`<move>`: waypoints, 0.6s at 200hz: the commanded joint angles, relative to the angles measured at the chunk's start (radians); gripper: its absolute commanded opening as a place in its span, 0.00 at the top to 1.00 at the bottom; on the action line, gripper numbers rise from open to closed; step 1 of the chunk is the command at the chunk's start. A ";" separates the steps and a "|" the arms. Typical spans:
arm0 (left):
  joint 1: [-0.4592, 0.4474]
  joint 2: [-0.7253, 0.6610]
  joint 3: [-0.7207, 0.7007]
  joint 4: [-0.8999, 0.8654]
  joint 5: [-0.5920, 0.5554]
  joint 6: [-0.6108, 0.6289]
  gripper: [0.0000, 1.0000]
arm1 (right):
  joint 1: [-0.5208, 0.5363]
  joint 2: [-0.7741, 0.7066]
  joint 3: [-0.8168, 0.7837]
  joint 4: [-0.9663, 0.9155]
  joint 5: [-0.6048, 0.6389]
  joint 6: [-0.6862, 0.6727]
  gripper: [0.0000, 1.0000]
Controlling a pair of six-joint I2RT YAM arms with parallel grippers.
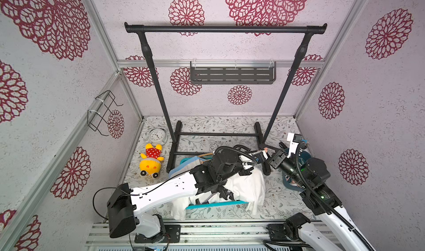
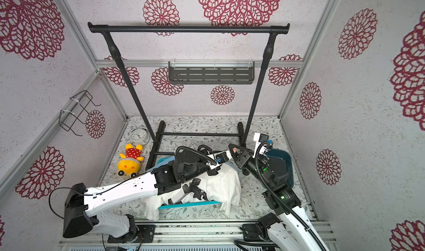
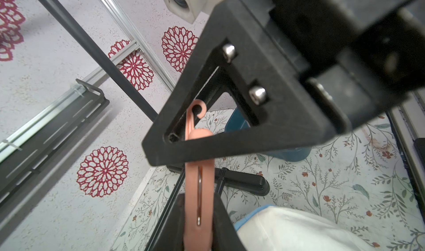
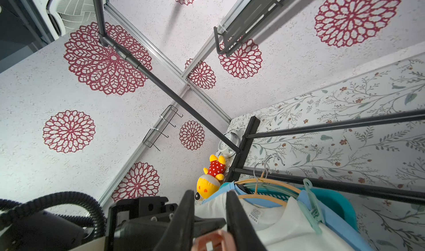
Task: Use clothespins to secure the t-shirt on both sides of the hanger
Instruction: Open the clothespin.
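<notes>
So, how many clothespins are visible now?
2. The pink clothespin is between the fingers of the left gripper and the right gripper. The mint green clothespin lies on the shoulder of the blue shirt. Others may be hidden in the bin.

Left arm (image 1: 165,190): reaches low from its base toward centre, white forearm, black wrist, nearly level. Right arm (image 1: 322,192): rises from its base, elbow bent, wrist turned in toward left one. Grippers meet tip to tip. Left gripper (image 3: 197,217): fingers pinch one end of pink clothespin (image 3: 199,185). Right gripper (image 4: 210,206): jaws narrow, closing on same pin, one finger (image 3: 230,146) crossing it.
</notes>
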 commanded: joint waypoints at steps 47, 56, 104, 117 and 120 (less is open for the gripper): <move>0.003 -0.104 -0.090 0.006 0.000 -0.089 0.48 | 0.001 -0.004 -0.003 -0.108 0.196 -0.041 0.85; 0.004 -0.123 -0.093 -0.031 0.003 -0.115 0.47 | 0.001 -0.002 -0.006 -0.113 0.212 -0.046 0.86; 0.106 -0.294 -0.136 -0.311 0.016 -0.334 0.37 | 0.002 0.042 -0.009 -0.103 0.259 -0.106 0.99; 0.146 -0.337 -0.143 -0.410 0.015 -0.393 0.34 | 0.001 0.056 -0.007 -0.095 0.264 -0.124 1.00; 0.154 -0.345 -0.144 -0.433 0.010 -0.404 0.33 | 0.001 0.058 -0.006 -0.093 0.267 -0.126 1.00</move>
